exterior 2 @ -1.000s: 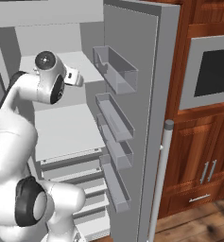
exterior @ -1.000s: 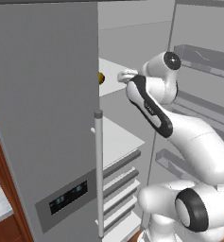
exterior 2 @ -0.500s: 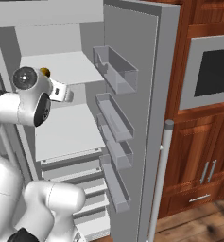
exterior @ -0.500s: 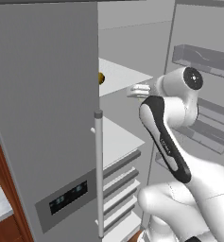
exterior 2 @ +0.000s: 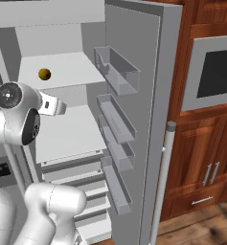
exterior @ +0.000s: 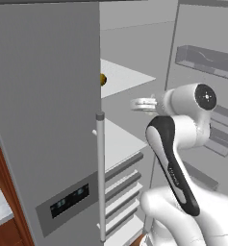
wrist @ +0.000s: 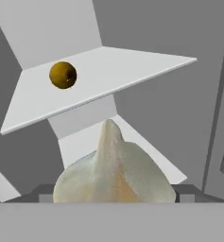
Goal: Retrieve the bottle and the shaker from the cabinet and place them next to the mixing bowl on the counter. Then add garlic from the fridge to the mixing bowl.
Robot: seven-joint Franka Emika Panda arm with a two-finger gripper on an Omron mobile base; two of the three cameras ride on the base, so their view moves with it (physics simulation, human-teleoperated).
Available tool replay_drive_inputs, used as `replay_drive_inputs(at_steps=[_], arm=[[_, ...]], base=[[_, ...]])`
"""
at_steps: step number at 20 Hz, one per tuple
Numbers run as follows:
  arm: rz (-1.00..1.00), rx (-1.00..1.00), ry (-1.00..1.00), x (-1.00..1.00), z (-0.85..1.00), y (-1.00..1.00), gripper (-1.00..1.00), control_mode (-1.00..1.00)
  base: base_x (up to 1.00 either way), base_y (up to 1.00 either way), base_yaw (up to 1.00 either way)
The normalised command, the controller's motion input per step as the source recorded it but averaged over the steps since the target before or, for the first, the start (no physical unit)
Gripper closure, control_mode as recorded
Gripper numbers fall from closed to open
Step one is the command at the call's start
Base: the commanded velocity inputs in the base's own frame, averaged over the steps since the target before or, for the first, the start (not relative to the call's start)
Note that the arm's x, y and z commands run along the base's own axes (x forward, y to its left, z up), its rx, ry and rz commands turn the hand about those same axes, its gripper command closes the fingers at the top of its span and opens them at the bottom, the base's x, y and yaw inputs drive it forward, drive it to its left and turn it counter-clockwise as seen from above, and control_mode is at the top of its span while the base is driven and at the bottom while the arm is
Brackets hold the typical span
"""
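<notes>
Item: garlic [wrist: 114, 177]. A pale bulb with a pointed tip, close against the hand camera at the bottom of the hand view, sitting between the jaws, which pinch it; the dark tips show just at its left and right flanks.

Item: gripper [exterior: 143, 104]. In the left base view the white hand points left into the open fridge [exterior: 48, 120], level with the gap between the upper shelf [wrist: 99, 75] and the middle shelf [exterior 2: 67, 134]. Compared with half a second ago, the arm's upper joint sits lower and further right in the left base view, and the hand has drawn back from the upper shelf toward the near side.

Item: small round yellow-brown fruit [wrist: 63, 75]. Lies on the upper shelf, far left, apart from the gripper; position unchanged from the earlier frames.

Item: fridge door [exterior 2: 148, 110], swung open at right, carrying four grey bins [exterior 2: 116, 69]. Unchanged.

Item: dispenser panel [exterior: 69, 200] on the closed left door, dark with faint blue marks; no writing can be read.
</notes>
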Motion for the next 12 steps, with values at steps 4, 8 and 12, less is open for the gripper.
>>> replay_drive_inputs(at_steps=[4, 8, 12], arm=[[0.00, 0.00, 0.00, 0.00, 0.00, 0.00, 1.00, 1.00], [0.00, 0.00, 0.00, 0.00, 0.00, 0.00, 1.00, 1.00], [0.00, 0.00, 0.00, 0.00, 0.00, 0.00, 1.00, 1.00]], base=[[-0.62, 0.00, -0.03], [-1.00, 0.05, -0.02], [-1.00, 0.28, 0.01]])
